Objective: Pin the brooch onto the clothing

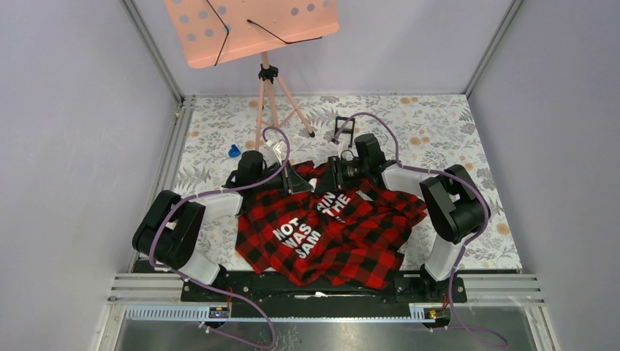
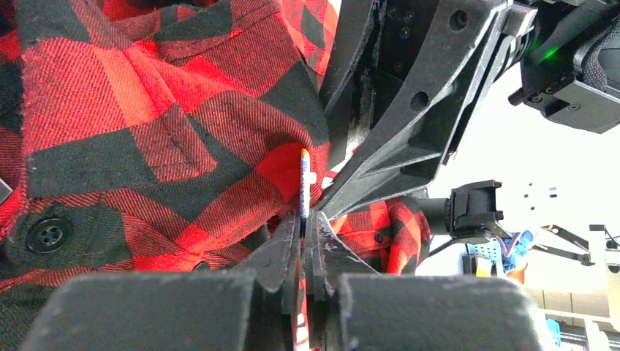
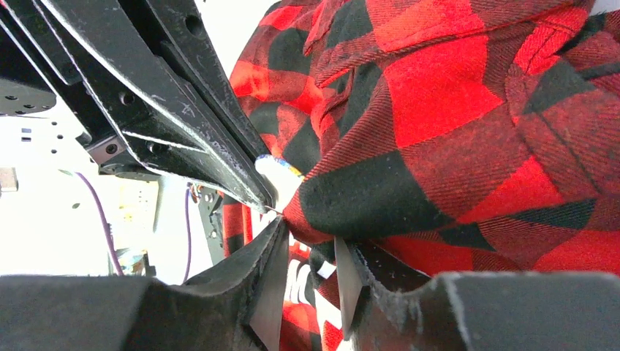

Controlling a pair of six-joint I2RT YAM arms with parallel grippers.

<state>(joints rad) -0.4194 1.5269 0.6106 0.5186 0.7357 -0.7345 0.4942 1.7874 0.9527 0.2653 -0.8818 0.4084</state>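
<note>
Nearest to us, by the near edge of the table (image 1: 439, 131), the shirt (image 1: 351, 241) lies crumpled between the two arm bases. Folds swallow part of its white letters, so we read only fragments. Its far side is bunched up, and there both grippers meet tip to tip. The left gripper (image 2: 303, 219) has its jaws pressed together on the brooch (image 2: 304, 179). From the left wrist we see the brooch only edge-on, a thin pale sliver standing out of the fingertips against the cloth, its face turned away and its lower part buried between the fingers. From the right wrist it shows as a small whitish bulge touching the fabric, half covered by the left fingers. The right gripper (image 3: 307, 245) has its jaws partway closed around a raised fold of the shirt, with cloth against both fingers. We cannot tell how firmly it pinches, and the pin itself is hidden. From above, the brooch shows as a small white spot between the gripper tips. Farther back, toward the far left, a small blue object (image 1: 234, 151) lies on the table. A small black frame (image 1: 345, 130) stands nearer the far edge, and a pink music stand (image 1: 252, 25) rises there, its top cut off.
</note>
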